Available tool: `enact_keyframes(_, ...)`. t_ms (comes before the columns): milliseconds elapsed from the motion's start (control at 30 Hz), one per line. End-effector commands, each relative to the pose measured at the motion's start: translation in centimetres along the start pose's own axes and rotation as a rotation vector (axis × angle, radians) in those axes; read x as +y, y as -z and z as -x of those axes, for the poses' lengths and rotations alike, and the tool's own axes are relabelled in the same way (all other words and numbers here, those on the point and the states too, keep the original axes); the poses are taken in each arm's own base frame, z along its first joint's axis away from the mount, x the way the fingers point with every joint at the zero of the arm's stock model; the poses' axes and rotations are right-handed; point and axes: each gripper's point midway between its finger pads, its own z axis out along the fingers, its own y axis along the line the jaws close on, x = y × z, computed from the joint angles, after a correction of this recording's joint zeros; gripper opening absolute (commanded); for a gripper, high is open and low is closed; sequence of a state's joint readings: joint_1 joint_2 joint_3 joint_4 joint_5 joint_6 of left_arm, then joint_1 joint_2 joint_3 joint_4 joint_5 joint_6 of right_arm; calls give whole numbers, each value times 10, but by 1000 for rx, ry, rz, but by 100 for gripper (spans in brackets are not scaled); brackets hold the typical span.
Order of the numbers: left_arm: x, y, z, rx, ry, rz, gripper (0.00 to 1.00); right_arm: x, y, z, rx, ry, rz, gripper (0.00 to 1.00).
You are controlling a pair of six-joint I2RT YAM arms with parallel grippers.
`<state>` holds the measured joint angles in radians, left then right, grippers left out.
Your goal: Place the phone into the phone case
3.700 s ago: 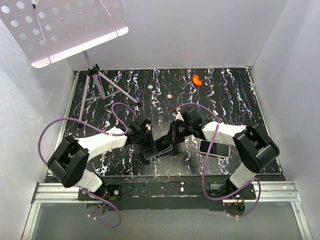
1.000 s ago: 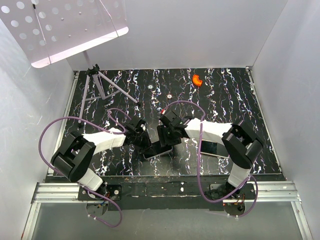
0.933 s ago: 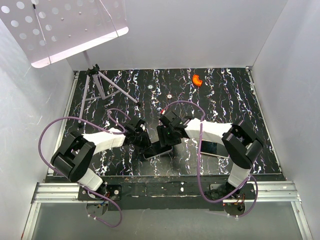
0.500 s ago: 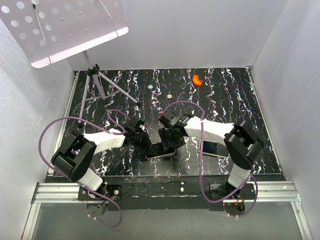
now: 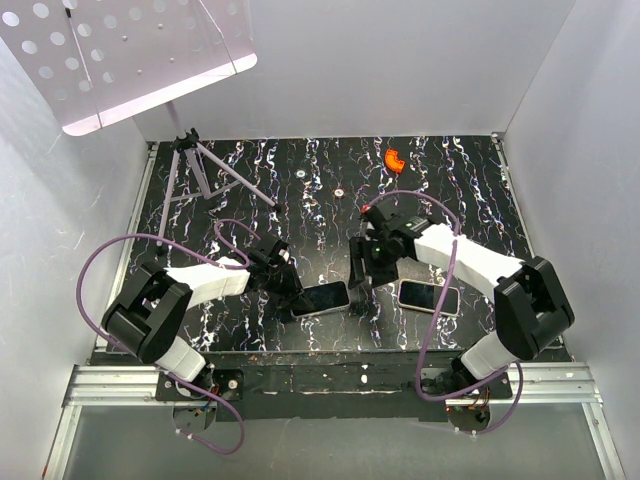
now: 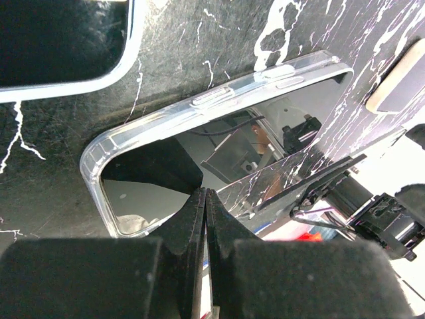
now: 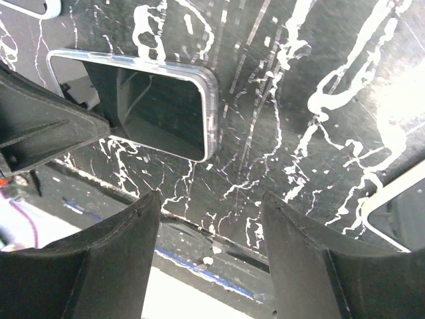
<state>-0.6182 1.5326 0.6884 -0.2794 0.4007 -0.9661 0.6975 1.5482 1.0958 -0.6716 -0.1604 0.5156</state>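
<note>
The left arm has jaws pressed together, the right arm jaws spread apart.

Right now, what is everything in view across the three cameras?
phone case: one, clear, glossy inside, near centre
phones: two, dark screen, pale rim, one right of the case, one by the left pincer
orange object: one, orange, far, right of centre
small round pieces: two, pale, far centre
tripod: one, greyish, far left
perforated panel: one, white, above far-left corner
table: one, black, white-veined
left pincer: one, black, shut, tips at the case's end
right pincer: one, black, open, between case and phone
</note>
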Motion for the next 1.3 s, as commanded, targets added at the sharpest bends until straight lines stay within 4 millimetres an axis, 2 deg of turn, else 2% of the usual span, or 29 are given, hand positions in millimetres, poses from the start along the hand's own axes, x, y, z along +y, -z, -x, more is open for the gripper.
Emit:
enact_keyframes(0,73,-4,2,-61,-2,290,0,-8,5,-3,16,-88,154,69)
enact_keyframes(233,59,4,8,-76,-35,262,0,-18,-2,-14,53,-226,352,69)
enact_keyframes(467,46,6,15,-77,-75,239,0,-20,-18,-23,106,-254,387,68)
enact_keyframes(733,42,4,16,-69,-94,238,0,-24,-39,-29,163,-286,405,66)
enact_keyframes(1100,29,-13,13,-45,-126,256,0,-32,-59,-34,202,-319,388,60)
enact_keyframes(1267,26,-16,12,-41,-132,263,0,-34,-69,-33,224,-333,382,54)
